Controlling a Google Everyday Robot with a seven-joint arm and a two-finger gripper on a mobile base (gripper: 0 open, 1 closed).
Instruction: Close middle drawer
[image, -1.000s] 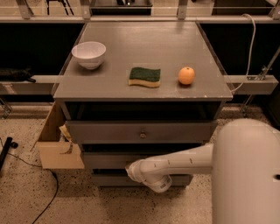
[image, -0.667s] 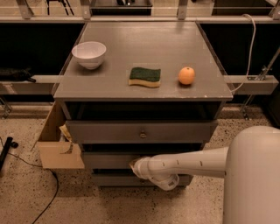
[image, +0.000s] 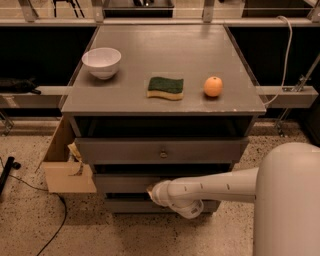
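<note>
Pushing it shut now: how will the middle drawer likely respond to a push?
The middle drawer looks like rigid wood, so it should probably slide straight rather than flex. The hand sits at its front near the centre, so it likely won't skew. Its wide front suggests some weight; expect modest resistance.

We've got a plain grey cabinet (image: 165, 47), with the middle drawer (image: 120, 183) front the same grey. The white arm (image: 220, 185) ends in its gripper (image: 152, 189) right at that front. On top there's a white bowl (image: 101, 62), a green-over-yellow sponge (image: 165, 86) and an orange fruit (image: 213, 86). The cardboard box (image: 67, 176) is tan, and the floor (image: 110, 235) is beige with dark speckles.
</note>
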